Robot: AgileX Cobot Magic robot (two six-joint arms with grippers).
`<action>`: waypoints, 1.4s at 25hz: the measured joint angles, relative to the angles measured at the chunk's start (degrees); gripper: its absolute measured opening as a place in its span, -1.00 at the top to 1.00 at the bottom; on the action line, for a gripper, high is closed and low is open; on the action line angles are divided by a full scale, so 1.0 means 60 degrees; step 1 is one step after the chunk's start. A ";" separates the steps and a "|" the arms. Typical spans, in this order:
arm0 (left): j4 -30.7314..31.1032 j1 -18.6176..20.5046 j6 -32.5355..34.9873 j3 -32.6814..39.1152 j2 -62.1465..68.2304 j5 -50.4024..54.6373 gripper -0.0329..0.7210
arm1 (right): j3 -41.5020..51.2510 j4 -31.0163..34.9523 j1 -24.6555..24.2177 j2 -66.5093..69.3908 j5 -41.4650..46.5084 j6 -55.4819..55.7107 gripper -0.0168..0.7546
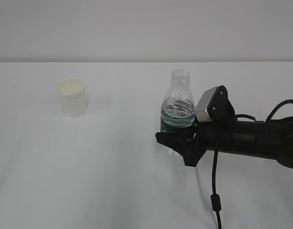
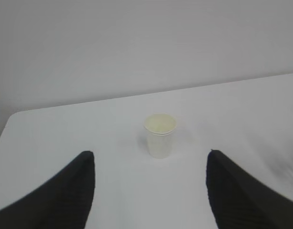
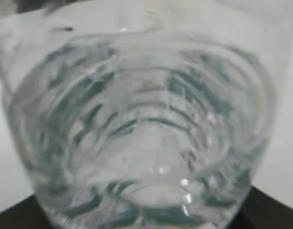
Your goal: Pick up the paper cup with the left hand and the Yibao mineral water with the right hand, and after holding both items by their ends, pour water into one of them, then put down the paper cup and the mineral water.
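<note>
White table (image 1: 113, 181) lies bare around paper cup (image 1: 72, 98).

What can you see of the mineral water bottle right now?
The mineral water bottle is small, clear ribbed plastic with a dark green label band and an uncapped neck. It is held upright just above the white table, right of the paper cup and apart from it. The right gripper is around its lower body; the right wrist view is filled by its ribbed wall.

White paper cup (image 1: 72, 98); clear ribbed bottle (image 1: 177, 109), green label.
</note>
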 joint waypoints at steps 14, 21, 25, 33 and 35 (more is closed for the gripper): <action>0.0000 0.0000 0.0000 0.0000 0.0000 -0.0095 -0.47 | 0.0004 -0.0722 0.0000 -0.1263 0.0670 0.0820 -0.20; 0.0000 0.0000 0.0000 0.0000 0.0000 -0.0154 -0.47 | 0.0040 -0.1124 0.0000 -0.1970 0.1070 0.1330 -0.20; 0.0000 0.0000 0.0000 0.0000 0.0000 -0.0275 -0.47 | 0.0075 -0.1182 0.0000 -0.2356 0.1206 0.1597 -0.20; 0.0000 0.0000 0.0000 0.0000 0.0000 -0.0275 -0.47 | 0.0097 -0.1241 0.0000 -0.3271 0.1924 0.1949 -0.20; 0.0000 0.0000 0.0000 0.0000 0.0000 -0.0275 -0.47 | 0.0097 -0.1248 0.0000 -0.3502 0.2141 0.2065 -0.20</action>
